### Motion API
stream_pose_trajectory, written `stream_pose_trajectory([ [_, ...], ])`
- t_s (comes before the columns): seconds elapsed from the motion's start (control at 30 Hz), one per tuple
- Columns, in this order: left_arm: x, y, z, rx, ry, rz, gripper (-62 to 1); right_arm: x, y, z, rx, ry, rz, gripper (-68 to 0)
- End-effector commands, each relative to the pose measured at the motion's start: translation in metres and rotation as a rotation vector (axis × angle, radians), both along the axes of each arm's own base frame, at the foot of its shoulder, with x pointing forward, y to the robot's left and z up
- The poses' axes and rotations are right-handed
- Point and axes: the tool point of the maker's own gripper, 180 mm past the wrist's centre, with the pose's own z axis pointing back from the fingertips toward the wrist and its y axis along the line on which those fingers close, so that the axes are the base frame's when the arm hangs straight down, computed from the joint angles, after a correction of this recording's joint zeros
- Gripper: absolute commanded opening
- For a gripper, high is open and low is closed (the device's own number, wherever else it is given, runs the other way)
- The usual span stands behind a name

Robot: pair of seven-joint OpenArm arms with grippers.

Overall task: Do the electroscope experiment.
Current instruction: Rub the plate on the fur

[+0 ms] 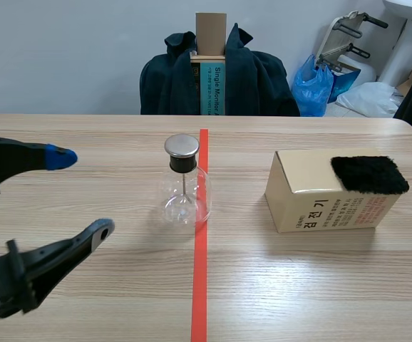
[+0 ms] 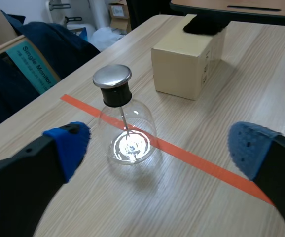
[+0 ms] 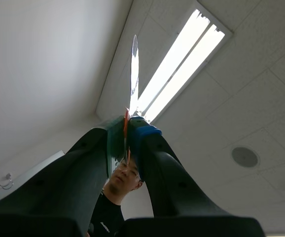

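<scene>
The electroscope, a clear glass flask (image 1: 184,194) with a black stopper and a metal cap, stands on the red tape line at mid table. My left gripper (image 1: 83,194) is open to the left of it, with nothing held. In the left wrist view the flask (image 2: 127,129) sits ahead, between the open blue-padded fingers (image 2: 69,144). A black fur pad (image 1: 368,174) lies on a tan box (image 1: 320,203) at the right. The right gripper (image 3: 127,132) points up at the ceiling, shut on a thin clear strip (image 3: 134,74). The scene view does not show it.
A chair draped with a dark jacket (image 1: 252,78) stands behind the table's far edge, with a cardboard piece and a teal book on it. The tan box (image 2: 182,64) with fur (image 2: 204,24) lies to the right of the flask. A person (image 3: 120,190) shows below the right fingers.
</scene>
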Motion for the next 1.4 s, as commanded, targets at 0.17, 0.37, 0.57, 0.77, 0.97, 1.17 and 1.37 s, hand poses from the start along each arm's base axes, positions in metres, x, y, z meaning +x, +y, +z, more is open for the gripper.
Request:
stream_pose_trajectory([
  [0.17, -0.030, 0.008, 0.019, -0.036, 0.035, 0.036, 1.4, -0.012, -0.005, 0.015, 0.026, -0.087, -0.006, -66.9],
  [0.37, -0.029, 0.013, 0.029, -0.035, 0.017, 0.054, 1.4, -0.012, -0.006, 0.016, 0.035, -0.086, -0.005, -66.9],
  [0.57, -0.028, 0.015, 0.029, -0.029, 0.014, 0.061, 1.4, -0.013, -0.011, 0.014, 0.057, -0.085, -0.019, -66.9],
  [0.77, -0.028, 0.015, 0.029, -0.029, 0.014, 0.061, 1.4, -0.007, -0.032, -0.013, 0.110, -0.007, -0.091, -66.8],
  [0.97, -0.028, 0.015, 0.029, -0.029, 0.014, 0.061, 1.4, 0.014, -0.059, -0.082, 0.052, 0.220, -0.203, -66.8],
  [1.17, -0.028, 0.015, 0.029, -0.029, 0.014, 0.061, 1.4, 0.033, -0.087, -0.174, -0.028, 0.528, -0.275, -66.8],
  [1.37, -0.028, 0.015, 0.029, -0.029, 0.014, 0.061, 1.4, 0.036, -0.088, -0.253, -0.092, 0.709, -0.263, -66.8],
])
